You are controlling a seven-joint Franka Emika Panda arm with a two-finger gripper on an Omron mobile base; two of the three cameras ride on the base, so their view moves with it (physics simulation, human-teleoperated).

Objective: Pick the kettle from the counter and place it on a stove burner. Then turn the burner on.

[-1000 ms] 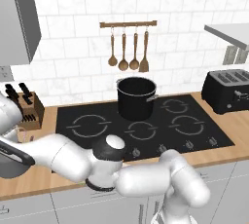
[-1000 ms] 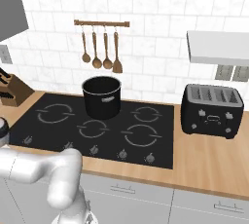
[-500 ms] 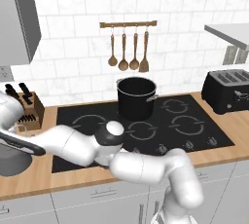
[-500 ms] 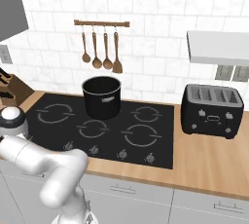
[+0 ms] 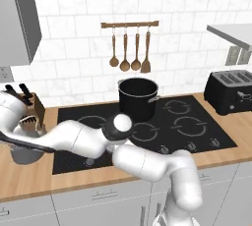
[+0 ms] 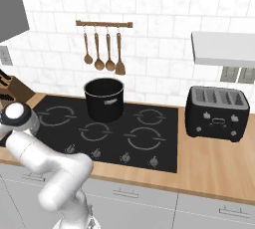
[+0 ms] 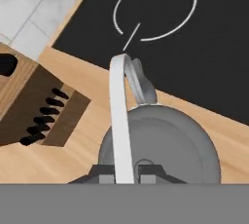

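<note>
The arm [image 5: 147, 163] was glossy white, built of smooth rounded segments, with a dark band at a joint capped by a white dome. Behind the claw [image 7: 126, 174], its dark fingers rose from a flat grey mount.

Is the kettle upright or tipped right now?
Upright. In the hand view the kettle hangs from the gripper above the counter with lid knob up and its handle arching over the top, beside the knife block.
</note>
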